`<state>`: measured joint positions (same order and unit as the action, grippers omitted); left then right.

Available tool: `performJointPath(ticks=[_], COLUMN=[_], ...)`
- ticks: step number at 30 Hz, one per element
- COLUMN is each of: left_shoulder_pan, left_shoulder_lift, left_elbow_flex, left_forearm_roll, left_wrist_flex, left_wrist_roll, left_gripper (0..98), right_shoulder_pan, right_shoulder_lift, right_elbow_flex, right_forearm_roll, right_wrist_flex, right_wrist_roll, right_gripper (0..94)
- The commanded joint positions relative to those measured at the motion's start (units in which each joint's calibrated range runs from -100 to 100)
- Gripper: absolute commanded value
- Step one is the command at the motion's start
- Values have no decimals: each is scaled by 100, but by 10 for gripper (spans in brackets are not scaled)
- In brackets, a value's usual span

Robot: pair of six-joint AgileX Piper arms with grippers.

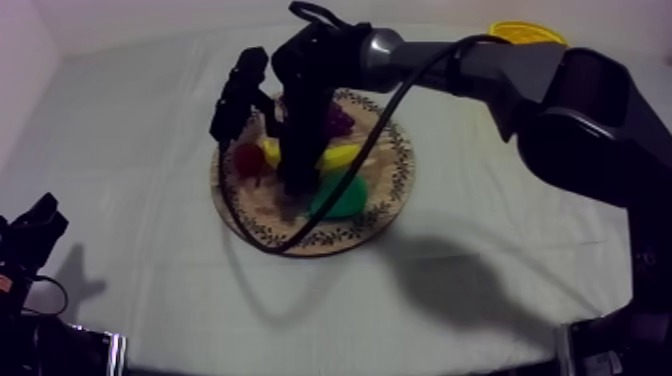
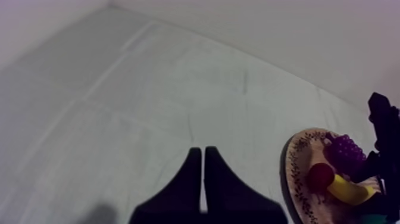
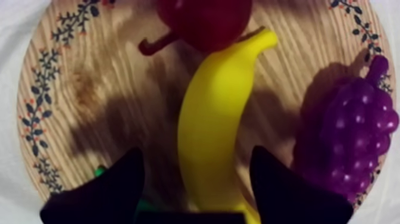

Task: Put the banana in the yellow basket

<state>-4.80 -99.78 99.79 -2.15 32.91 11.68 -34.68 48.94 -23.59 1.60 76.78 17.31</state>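
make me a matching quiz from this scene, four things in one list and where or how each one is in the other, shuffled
1 banana
2 small red fruit
3 basket
4 left gripper

a shut, over bare cloth
b on the board, next to the banana's tip
c between the open fingers of the right gripper
d off the board, at the cloth's far edge

Pairs: 1-c, 2-b, 3-d, 4-a

The table (image 1: 520, 200) fills nearly the whole top view under a grey-white cloth (image 1: 150, 250) marked by faint fold lines. A plain pale wall (image 1: 20, 40) rises at the upper left. Soft dark shadows (image 1: 450, 275) lie on the cloth at the lower middle and lower left.
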Motion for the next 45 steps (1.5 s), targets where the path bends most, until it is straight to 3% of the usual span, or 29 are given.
performJointPath(ticks=[1, 5, 9, 14, 30, 45], left_shoulder_pan=[-1, -1, -1, -1, -1, -1], left_shoulder_lift=[-5, -5, -5, -5, -5, -5], left_elbow_flex=[-1, -1, -1, -1, -1, -1], left_forearm_roll=[-3, -3, -3, -3, -3, -3], left_wrist_flex=[-1, -1, -1, -1, -1, -1], left_wrist_roll=[2, 2, 2, 2, 2, 2], left_gripper=[1, 1, 1, 1, 1, 1], right_shoulder_pan=[8, 23, 45, 65, 319, 1585], right_shoulder_lift=[40, 100, 71, -88, -1718, -3563], right_elbow_flex=[-51, -140, -212, -117, 684, 1346], right_forearm_roll=[21, 36, 42, 20, 192, 643], right_wrist_flex=[1, -59, -117, -179, -278, -1098], right_wrist_roll=[2, 22, -18, 67, -12, -610], right_gripper=[478, 393, 177, 90, 71, 72])
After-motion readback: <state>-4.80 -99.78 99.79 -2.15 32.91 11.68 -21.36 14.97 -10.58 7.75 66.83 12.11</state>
